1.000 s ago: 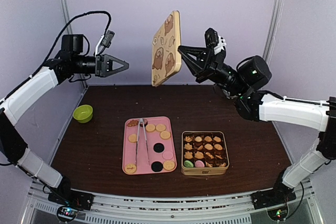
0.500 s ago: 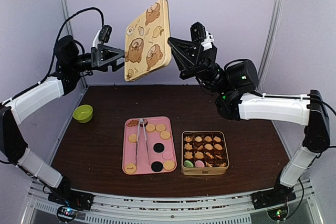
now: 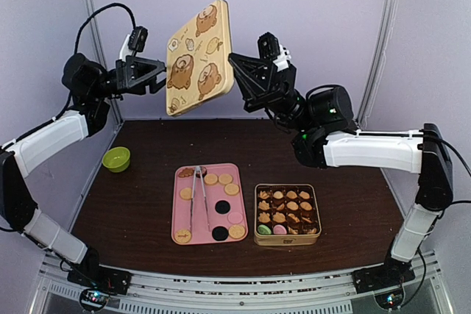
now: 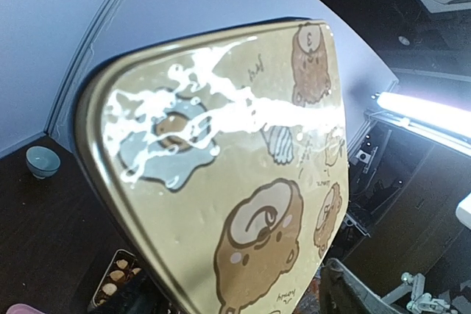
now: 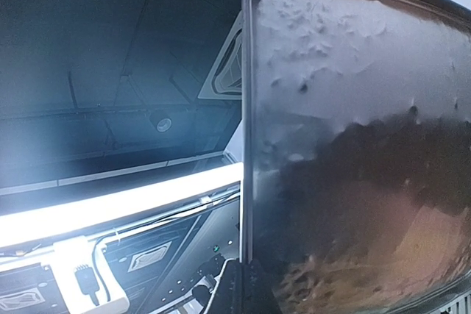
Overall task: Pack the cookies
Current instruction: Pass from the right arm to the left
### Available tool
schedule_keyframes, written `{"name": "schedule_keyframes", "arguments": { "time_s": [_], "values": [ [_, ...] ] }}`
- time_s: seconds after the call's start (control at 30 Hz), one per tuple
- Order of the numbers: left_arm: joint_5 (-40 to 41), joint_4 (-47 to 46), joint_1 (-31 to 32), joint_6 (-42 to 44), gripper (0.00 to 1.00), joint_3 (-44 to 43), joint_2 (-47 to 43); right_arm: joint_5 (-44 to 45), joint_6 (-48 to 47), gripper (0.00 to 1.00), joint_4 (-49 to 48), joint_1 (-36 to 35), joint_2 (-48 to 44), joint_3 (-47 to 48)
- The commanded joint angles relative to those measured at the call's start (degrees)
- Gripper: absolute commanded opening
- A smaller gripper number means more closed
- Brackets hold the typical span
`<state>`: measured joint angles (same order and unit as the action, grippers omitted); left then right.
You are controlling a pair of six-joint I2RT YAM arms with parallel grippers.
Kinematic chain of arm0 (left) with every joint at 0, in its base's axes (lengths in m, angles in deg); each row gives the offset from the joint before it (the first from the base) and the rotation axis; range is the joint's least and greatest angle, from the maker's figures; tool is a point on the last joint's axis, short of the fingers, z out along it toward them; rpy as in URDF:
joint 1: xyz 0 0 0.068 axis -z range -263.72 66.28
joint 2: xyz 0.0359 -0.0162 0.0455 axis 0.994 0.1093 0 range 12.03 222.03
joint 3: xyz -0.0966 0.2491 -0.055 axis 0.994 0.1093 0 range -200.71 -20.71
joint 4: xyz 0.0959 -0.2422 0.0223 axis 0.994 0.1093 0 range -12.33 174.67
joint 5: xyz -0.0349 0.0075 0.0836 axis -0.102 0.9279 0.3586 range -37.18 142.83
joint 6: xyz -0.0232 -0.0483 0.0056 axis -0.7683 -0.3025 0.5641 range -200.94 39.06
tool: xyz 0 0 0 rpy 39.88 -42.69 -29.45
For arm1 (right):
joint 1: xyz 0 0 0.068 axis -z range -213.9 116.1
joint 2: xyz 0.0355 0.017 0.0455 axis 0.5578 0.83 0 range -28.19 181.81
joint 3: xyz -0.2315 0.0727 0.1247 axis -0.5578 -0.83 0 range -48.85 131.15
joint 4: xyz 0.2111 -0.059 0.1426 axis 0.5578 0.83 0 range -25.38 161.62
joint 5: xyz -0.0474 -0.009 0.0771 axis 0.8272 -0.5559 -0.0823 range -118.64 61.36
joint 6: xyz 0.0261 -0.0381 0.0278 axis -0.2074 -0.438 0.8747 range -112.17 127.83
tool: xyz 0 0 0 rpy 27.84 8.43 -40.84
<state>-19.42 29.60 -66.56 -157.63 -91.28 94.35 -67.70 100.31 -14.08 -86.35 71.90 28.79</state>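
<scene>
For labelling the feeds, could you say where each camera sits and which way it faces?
Top external: above, behind the bases, looking down at the table; left arm, right arm show.
Left wrist: faces the lid's printed side; own finger at bottom.
Right wrist: faces the lid's shiny inside; own finger at bottom.
Shared: the lid, in all three.

No wording could be read anywhere in the room.
The bear-printed lid [image 4: 221,152] carried a few small scribbled marks beside its cartoon bears, near the right edge and the lower rim in the left wrist view. They were too small and too washed by glare to make out.
</scene>
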Motion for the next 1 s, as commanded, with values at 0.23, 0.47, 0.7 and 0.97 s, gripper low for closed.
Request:
{"name": "schedule_keyframes", "arguments": {
  "time_s": [0.23, 0.47, 0.7, 0.97],
  "values": [
    [-2.41, -4.80, 0.29, -1.05, 0.46, 0.66, -1.39, -3.26, -3.44, 0.01, 4.16, -0.40, -0.64, -0.12],
    [-2.96, -3.68, 0.28, -0.66, 0.16, 0.77, -0.77, -4.63, -6.58, 0.15, 7.65, -0.29, -1.90, -2.41],
    [-3.49, -3.45, 0.31, -0.61, 0.17, 1.16, -1.11, -9.44, -10.31, 0.49, 12.75, 2.49, -3.50, -3.36],
    [-4.02, 2.91, 0.25, 6.02, 0.17, 1.30, -1.62, -12.70, -41.46, 0.56, 59.88, 6.63, -11.18, 0.70]
  ]
}}
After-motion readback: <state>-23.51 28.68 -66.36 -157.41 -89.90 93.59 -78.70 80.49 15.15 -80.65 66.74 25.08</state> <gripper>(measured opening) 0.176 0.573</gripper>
